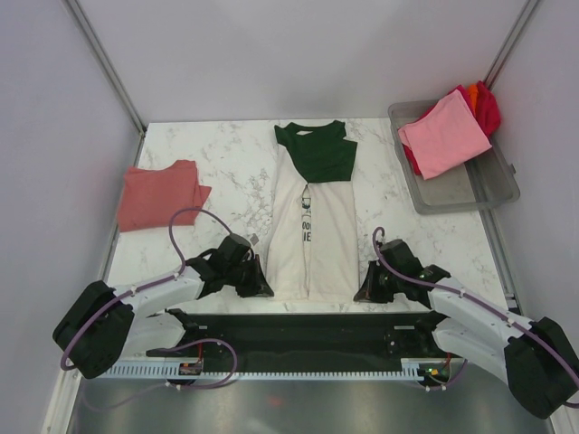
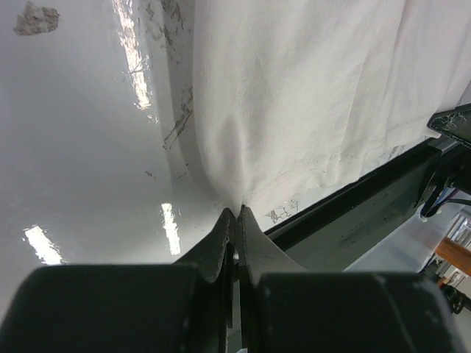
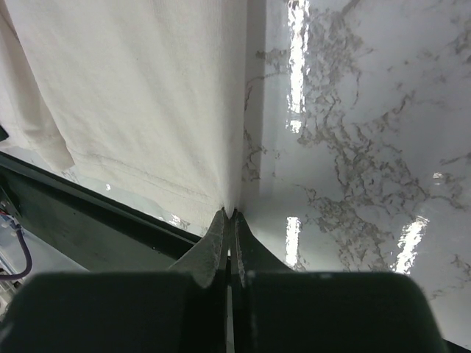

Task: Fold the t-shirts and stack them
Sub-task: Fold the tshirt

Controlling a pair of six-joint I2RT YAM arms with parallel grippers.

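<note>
Cream cloth: the cream-white t-shirt (image 1: 312,240) lies between the grippers, stretching away ahead of them. Clamped tight on its near hem corners are the left gripper (image 2: 237,213) and right gripper (image 3: 229,213). Likely best: lift both evenly and carry the hem forward toward the t-shirt's dark green upper part (image 1: 317,149), taut, no skew.

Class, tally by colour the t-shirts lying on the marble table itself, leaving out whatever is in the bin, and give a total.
cream-white t-shirt: 1
brick-red t-shirt: 1
Total: 2
</note>
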